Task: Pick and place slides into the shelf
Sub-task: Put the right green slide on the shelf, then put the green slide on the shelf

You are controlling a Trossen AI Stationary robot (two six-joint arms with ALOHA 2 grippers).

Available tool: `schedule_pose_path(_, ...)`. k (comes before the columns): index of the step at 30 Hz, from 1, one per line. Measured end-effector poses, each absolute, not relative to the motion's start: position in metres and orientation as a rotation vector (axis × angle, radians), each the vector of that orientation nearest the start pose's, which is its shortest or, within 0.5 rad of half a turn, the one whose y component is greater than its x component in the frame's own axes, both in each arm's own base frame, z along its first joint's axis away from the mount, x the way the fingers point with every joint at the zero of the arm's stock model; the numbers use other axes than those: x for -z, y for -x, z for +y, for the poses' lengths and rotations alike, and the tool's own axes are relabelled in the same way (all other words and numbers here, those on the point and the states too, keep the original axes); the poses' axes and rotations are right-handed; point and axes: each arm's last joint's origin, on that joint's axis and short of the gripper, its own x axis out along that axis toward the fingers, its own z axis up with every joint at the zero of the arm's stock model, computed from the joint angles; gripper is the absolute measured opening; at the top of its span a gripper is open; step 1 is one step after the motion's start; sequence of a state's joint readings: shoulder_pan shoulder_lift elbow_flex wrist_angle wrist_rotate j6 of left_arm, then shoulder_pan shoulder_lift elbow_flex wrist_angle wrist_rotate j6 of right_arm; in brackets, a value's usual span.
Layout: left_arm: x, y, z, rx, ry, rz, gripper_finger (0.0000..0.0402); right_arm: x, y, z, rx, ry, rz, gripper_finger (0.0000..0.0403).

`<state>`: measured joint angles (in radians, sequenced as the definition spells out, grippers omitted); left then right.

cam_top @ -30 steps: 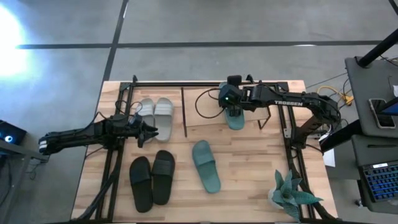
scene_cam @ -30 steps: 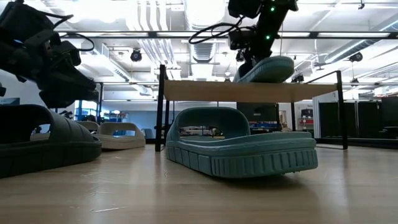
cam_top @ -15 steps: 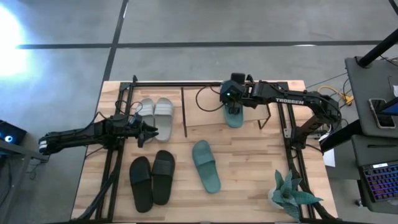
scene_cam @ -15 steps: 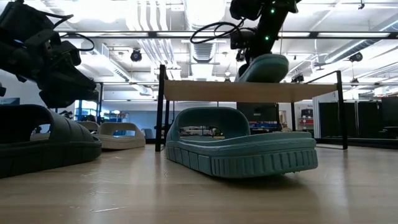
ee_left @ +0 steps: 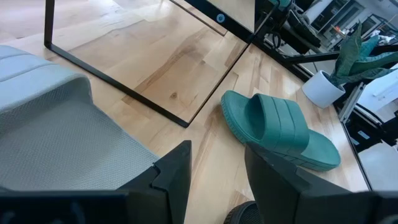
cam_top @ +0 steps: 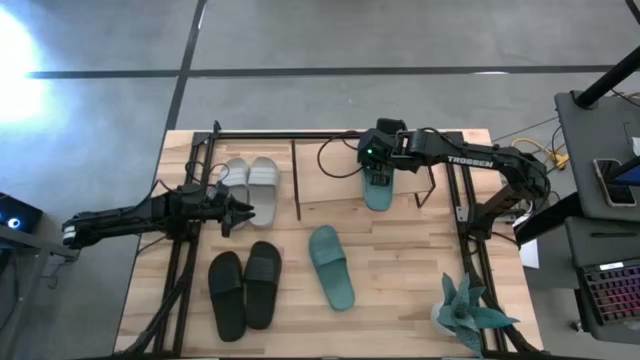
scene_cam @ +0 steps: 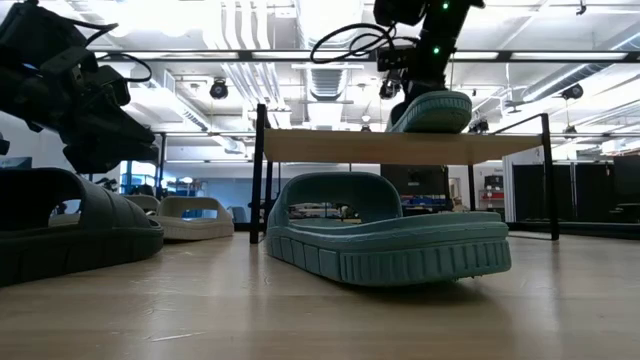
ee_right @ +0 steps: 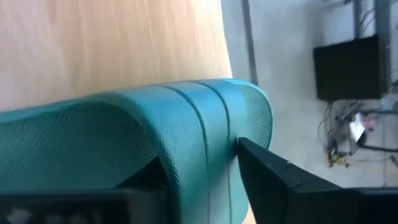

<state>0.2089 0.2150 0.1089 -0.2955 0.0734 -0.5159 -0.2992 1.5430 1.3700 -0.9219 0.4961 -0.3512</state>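
Nearest my low camera, one teal slide (scene_cam: 390, 235) lies flat on the wooden table (cam_top: 400, 290), its strap arching up on the left. From above, this same teal slide (cam_top: 331, 266) sits alone near the table's middle, well apart from the other shoes. To its left from overhead, the black pair (cam_top: 243, 290) lies side by side toward the near edge.

Farther back on the left, my left gripper (cam_top: 240, 213) hovers between the black pair and the light grey pair (cam_top: 249, 181). In its wrist camera the two dark fingers (ee_left: 174, 177) stand apart with nothing between them, a grey slide (ee_left: 56, 134) just beside them and the loose teal slide (ee_left: 280, 127) beyond. The left arm is otherwise idle.

Farther still, the shelf (scene_cam: 400, 146) shows as a light plank on thin black legs. The second teal slide (scene_cam: 432, 111) rests on that plank, near its right half. From above it lies on the shelf top (cam_top: 340, 185), heel pointing toward the table's middle.

My right gripper (cam_top: 378, 160) sits over the far end of that second teal slide (cam_top: 377, 187). In its wrist camera the teal strap (ee_right: 180, 137) fills the space between the fingers (ee_right: 273, 180). I cannot tell whether the jaws are gripping the strap or have let go.

A potted plant (cam_top: 468, 310) stands at the near right corner.
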Motion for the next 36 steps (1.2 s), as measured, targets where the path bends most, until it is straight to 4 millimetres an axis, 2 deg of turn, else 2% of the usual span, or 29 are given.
schedule_pose_path(8,-0.156,-0.099,0.019,-0.234,0.565,0.354,0.0135,-0.318,-0.277,-0.095,0.504,0.298,1.213,0.017)
schedule_pose_path(16,-0.156,-0.099,0.019,-0.234,0.565,0.354,0.0135,-0.327,-0.282,-0.089,0.532,0.492,1.174,0.0173)
schedule_pose_path(19,-0.156,-0.099,0.019,-0.234,0.565,0.355,0.0135,-0.328,-0.286,-0.083,0.483,0.498,1.146,0.0173)
schedule_pose_path(24,-0.156,-0.099,0.019,-0.234,0.565,0.355,0.0135,-0.323,-0.282,-0.063,0.432,0.479,1.204,0.0174)
schedule_pose_path(27,-0.156,-0.099,0.019,-0.234,0.565,0.355,0.0134,-0.322,-0.276,-0.044,0.432,0.419,1.232,0.0174)
schedule_pose_path(29,-0.156,-0.099,0.019,-0.234,0.565,0.355,0.0135,-0.325,-0.274,-0.025,0.42,0.351,1.196,0.0174)
schedule_pose_path(33,-0.156,-0.099,0.019,-0.234,0.565,0.355,0.0135,-0.336,-0.278,0.026,0.275,0.261,1.084,0.0174)
schedule_pose_path(36,-0.156,-0.099,0.019,-0.234,0.565,0.354,0.0135,-0.331,-0.285,0.067,0.173,0.292,1.044,0.0174)
